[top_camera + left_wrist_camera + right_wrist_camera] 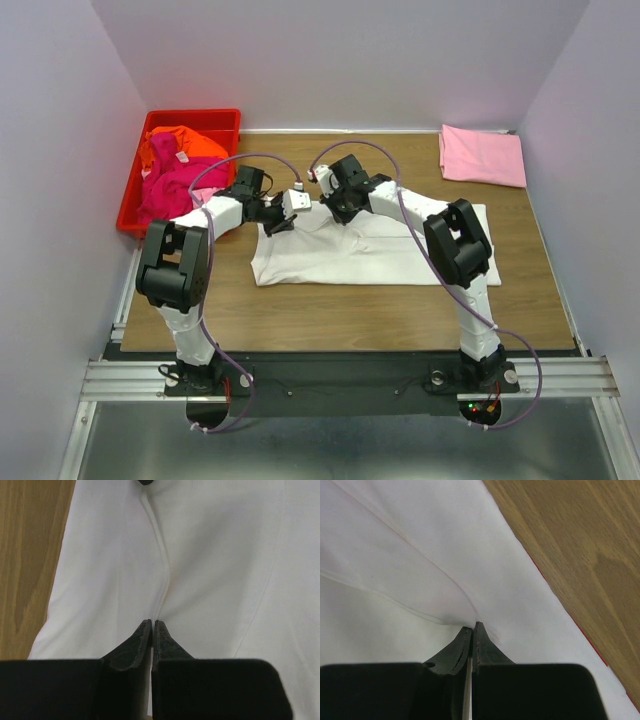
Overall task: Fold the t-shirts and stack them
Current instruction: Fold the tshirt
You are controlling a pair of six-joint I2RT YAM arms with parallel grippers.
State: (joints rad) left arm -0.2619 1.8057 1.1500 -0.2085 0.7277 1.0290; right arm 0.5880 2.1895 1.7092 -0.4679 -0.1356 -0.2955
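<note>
Left pincer (pixel 152 626): tips together, clamped on a raised ridge of the white t-shirt (pixel 215 580). Right pincer (pixel 472 626): also closed, with a sliver of white cloth nipped between the tips and a fold running away to the left. Both grips sit along the far edge of the shirt, towards its left half. The rest of the shirt lies flat on the desk (pixel 350 310). Judgement: the step in hand is a fold of the far edge towards the near hem. To do it well, raise both pincers together and level, keep the cloth taut between them, carry it across low, and lay edge on edge before letting go. It is unclear whether each pinch holds one layer or two. A pink t-shirt (pixel 482 156) lies folded at the far right. The orange t-shirt (pixel 185 140) and magenta t-shirt (pixel 175 185) sit in the red bin (pixel 130 205), far left. No readable writing or labels; only a thin red line (pixel 570 621) at the shirt's edge.
</note>
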